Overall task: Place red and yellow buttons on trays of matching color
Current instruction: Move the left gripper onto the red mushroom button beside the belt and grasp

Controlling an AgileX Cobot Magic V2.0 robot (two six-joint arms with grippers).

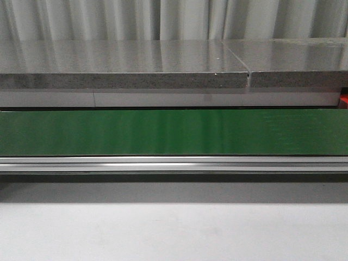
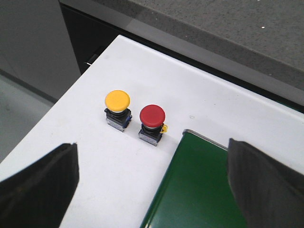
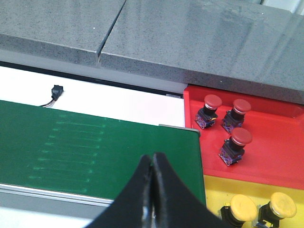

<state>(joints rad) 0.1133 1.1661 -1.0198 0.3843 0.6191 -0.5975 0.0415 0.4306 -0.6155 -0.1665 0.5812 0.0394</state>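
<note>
My left tool (image 2: 152, 183) is spread above a yellow-capped push button (image 2: 117, 108) and red-capped push button (image 2: 152, 122) standing side by side; my right tool (image 3: 153, 190) is pressed together, empty.

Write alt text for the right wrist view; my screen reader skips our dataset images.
A red plastic tray holds three red-capped push buttons, and the yellow plastic tray next to it holds two yellow-capped push buttons. The closed black right gripper hovers over the green conveyor belt beside them, with a grey stone counter beyond.
</note>
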